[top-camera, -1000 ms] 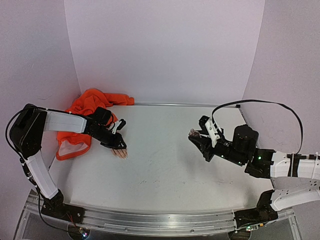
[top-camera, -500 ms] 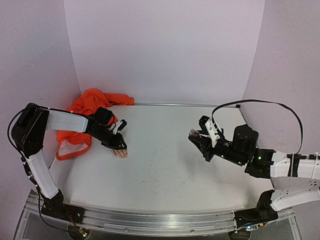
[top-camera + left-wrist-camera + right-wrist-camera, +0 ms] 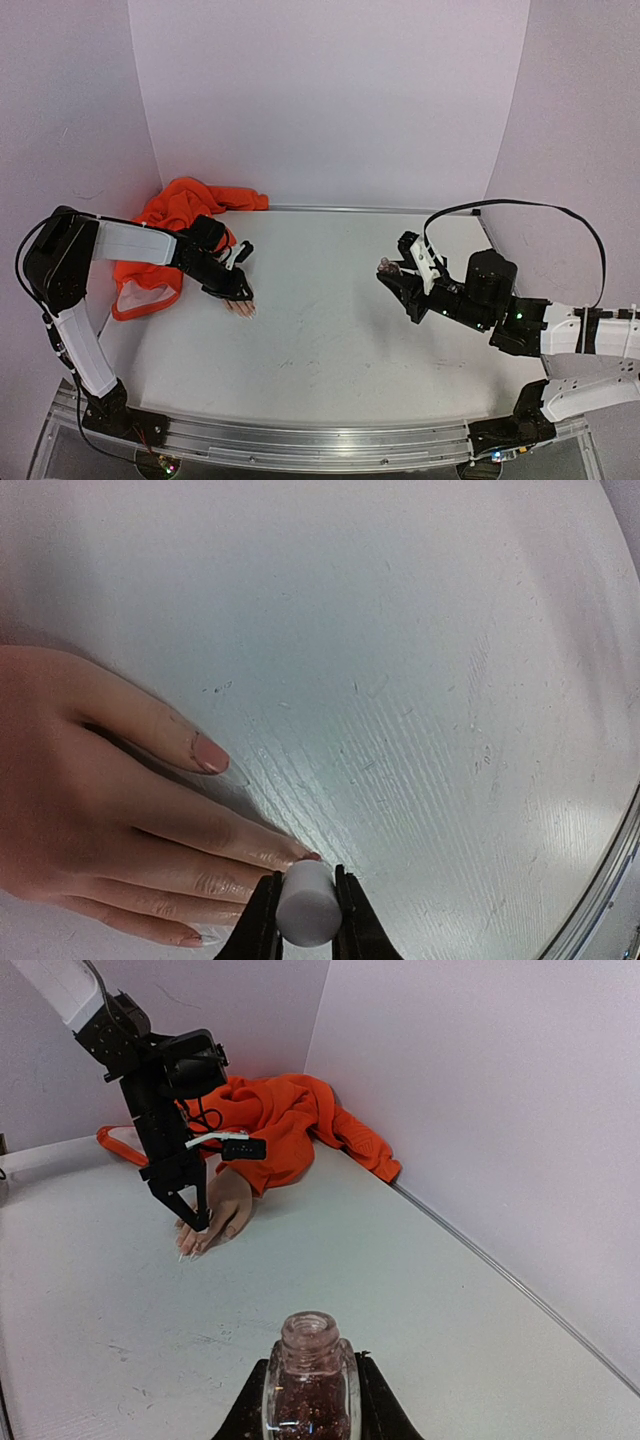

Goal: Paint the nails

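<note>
Left claw: my left claw [image 3: 229,284] was closed narrow on a small white cap [image 3: 303,908], one finger on each side of it.
Right claw: my right claw [image 3: 310,1407] was clamped on an uncapped glass bottle [image 3: 309,1360] of glittery reddish polish, held upright with its mouth open.
Task's thing: the nails [image 3: 208,753] were on the mannequin hand [image 3: 90,780], which lay palm down on the table [image 3: 330,330] at its left side, fingers spread. Its wrist ran into the orange sleeve [image 3: 175,215] bunched by the back wall.
Cap and nails: in the left wrist view the cap sat right over the tip of one long finger. I could not tell whether anything under it touched that nail. The nail of the neighbouring finger showed bare and pale pink.
Spacing: my two claws were well apart, the bottle over the right side of the table.
Change from a second before: almost none. My left claw had stayed over the fingertips, my right claw had kept the bottle where it was, and the hand and sleeve had not shifted.
</note>
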`<state>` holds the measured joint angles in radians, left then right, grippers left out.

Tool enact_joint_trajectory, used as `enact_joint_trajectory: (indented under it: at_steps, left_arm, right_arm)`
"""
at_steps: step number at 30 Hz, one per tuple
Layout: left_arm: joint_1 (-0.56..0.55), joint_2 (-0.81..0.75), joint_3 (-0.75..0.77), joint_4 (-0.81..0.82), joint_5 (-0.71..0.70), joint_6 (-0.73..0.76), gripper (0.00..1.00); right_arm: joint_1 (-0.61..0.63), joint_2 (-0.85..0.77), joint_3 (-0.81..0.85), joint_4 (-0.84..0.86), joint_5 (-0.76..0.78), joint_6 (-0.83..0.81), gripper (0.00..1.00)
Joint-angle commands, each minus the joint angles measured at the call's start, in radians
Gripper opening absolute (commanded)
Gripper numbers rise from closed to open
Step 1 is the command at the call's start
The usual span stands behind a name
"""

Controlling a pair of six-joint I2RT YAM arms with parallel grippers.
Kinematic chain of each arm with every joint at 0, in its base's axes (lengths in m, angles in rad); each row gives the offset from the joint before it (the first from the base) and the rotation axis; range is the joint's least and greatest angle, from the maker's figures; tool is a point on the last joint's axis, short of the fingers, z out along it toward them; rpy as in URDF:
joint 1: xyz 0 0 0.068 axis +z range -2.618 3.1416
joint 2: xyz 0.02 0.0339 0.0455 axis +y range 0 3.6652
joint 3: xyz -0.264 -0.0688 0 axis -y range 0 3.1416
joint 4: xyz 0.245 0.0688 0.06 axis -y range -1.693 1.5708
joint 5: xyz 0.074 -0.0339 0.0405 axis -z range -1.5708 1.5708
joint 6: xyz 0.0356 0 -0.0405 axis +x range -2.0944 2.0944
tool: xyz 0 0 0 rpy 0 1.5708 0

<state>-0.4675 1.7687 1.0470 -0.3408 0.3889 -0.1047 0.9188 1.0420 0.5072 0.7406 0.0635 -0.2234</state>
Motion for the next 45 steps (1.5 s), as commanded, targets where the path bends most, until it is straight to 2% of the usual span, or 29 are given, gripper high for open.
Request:
enact_joint_trajectory:
  at_steps: [1, 20, 30, 45]
  left_arm:
    - [-0.003, -0.028, 0.006, 0.004, -0.002, 0.002, 0.0]
    - [-0.026, -0.029, -0.003, 0.0, -0.012, -0.008, 0.0]
    - [-0.018, -0.1, -0.017, 0.029, -0.016, 0.011, 0.0]
    - [-0.002, -0.02, 0.029, 0.004, -0.02, 0.013, 0.0]
  right_arm:
    - [-0.005, -0.014, 0.005, 0.081, -0.007, 0.013, 0.0]
    - [-0.005, -0.018, 0.007, 0.082, -0.011, 0.013, 0.0]
    - [-0.006, -0.004, 0.011, 0.083, -0.013, 0.012, 0.0]
    - [-0.006, -0.002, 0.009, 0.085, -0.007, 0.011, 0.0]
